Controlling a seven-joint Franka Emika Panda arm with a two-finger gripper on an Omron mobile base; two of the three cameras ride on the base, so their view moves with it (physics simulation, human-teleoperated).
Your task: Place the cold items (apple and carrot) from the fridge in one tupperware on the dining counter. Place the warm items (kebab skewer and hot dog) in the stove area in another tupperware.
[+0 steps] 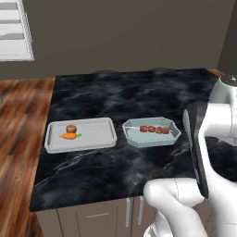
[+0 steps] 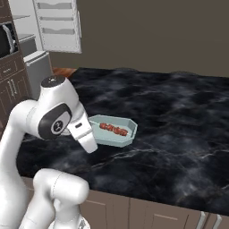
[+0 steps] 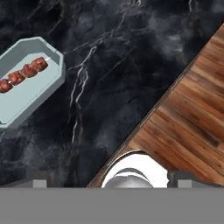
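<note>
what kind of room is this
Most likely a home kitchen, rendered: a black marble counter over cabinets, an open fridge behind, and food containers, one with a kebab skewer.

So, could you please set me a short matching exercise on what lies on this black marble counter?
Things:
1. orange carrot
2. brown-red kebab skewer
3. flat grey tray tupperware
4. pale blue tupperware

Places:
a. in the pale blue tupperware
b. left of the pale blue tupperware
c. right of the grey one
d. beside the apple

Pairs: 1-d, 2-a, 3-b, 4-c
</note>
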